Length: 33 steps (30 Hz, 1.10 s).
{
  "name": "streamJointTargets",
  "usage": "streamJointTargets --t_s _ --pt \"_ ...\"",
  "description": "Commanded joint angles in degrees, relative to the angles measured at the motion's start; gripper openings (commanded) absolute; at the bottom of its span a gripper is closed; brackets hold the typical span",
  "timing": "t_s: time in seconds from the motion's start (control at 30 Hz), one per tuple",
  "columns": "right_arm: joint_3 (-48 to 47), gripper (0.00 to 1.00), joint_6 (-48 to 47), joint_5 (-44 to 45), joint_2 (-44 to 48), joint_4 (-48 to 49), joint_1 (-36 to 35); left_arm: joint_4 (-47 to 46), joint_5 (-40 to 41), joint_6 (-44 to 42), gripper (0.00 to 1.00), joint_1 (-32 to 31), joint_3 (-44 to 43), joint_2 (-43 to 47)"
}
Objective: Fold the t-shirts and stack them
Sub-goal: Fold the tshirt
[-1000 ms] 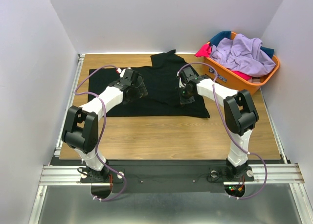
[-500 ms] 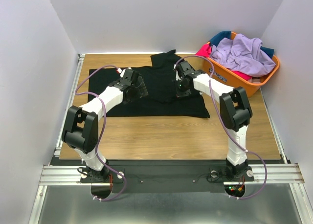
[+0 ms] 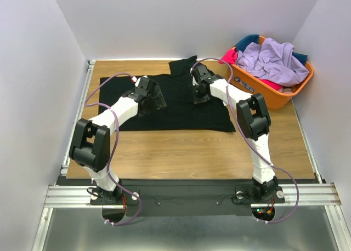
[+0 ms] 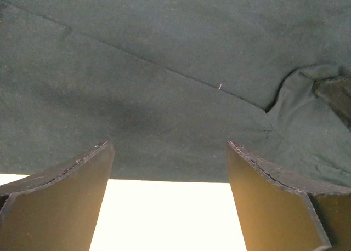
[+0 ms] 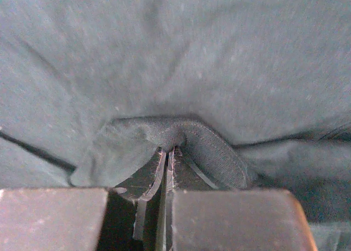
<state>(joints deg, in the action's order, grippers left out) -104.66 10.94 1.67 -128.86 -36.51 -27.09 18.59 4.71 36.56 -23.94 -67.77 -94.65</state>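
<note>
A black t-shirt (image 3: 175, 109) lies spread on the wooden table. My left gripper (image 3: 159, 101) hovers low over its left part, jaws wide open and nothing between them. In the left wrist view the fingers (image 4: 77, 177) frame dark cloth (image 4: 164, 70) and the shirt's edge. My right gripper (image 3: 196, 95) sits near the shirt's upper middle. In the right wrist view it (image 5: 169, 150) is shut, pinching a ribbed band (image 5: 216, 149) of the black t-shirt (image 5: 192, 53). Lavender (image 3: 272, 59), pink-red (image 3: 228, 56) and teal (image 3: 247, 41) t-shirts are piled in the basket.
An orange plastic basket (image 3: 285, 95) stands at the back right corner, close to the right arm's elbow. White walls close in the table on three sides. Bare wood (image 3: 192, 152) runs between the shirt and the arm bases.
My right gripper has closed fully and moved toward the back and left across the shirt. The left arm has stayed in place with open jaws.
</note>
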Motion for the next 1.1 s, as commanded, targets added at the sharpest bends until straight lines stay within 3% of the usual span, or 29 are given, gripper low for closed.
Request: streamJointTargets --t_s 0.0,0.2,0.27,0.3,0.33,0.43,0.53,0.9,1.07 --pt "-4.84 0.00 -0.75 2.02 -0.60 1.71 -0.42 -0.75 0.04 0.01 0.94 -0.05 0.71 1.14" --pt "-9.33 0.03 0.05 3.17 -2.71 1.71 0.11 -0.75 0.21 0.01 0.94 -0.05 0.79 1.05" --pt "-10.38 0.18 -0.13 1.94 -3.32 1.71 0.11 -0.75 0.47 0.01 0.94 -0.05 0.88 1.14" --pt "-11.17 0.41 -0.13 0.80 -3.42 1.71 0.20 -0.57 1.00 -0.08 0.94 -0.05 0.80 1.22" --pt "-11.35 0.51 0.13 0.70 -3.59 1.71 0.28 -0.40 1.44 -0.43 0.95 -0.05 0.62 1.14" --pt "-10.74 0.68 0.40 2.97 -1.67 1.62 0.63 1.01 4.07 -1.57 0.96 0.13 -0.08 1.05" --pt "-7.68 0.78 1.53 4.39 2.98 1.71 2.82 1.28 5.13 -1.75 0.97 1.44 1.31 1.31" --pt "19.55 0.78 5.41 -3.34 23.37 6.09 21.19 -6.89 -1.71 -0.61 0.98 10.21 11.86 -1.49" --pt "27.75 0.77 6.20 -3.17 26.11 8.65 23.58 -7.60 -1.20 -1.92 0.97 14.01 13.19 -1.68"
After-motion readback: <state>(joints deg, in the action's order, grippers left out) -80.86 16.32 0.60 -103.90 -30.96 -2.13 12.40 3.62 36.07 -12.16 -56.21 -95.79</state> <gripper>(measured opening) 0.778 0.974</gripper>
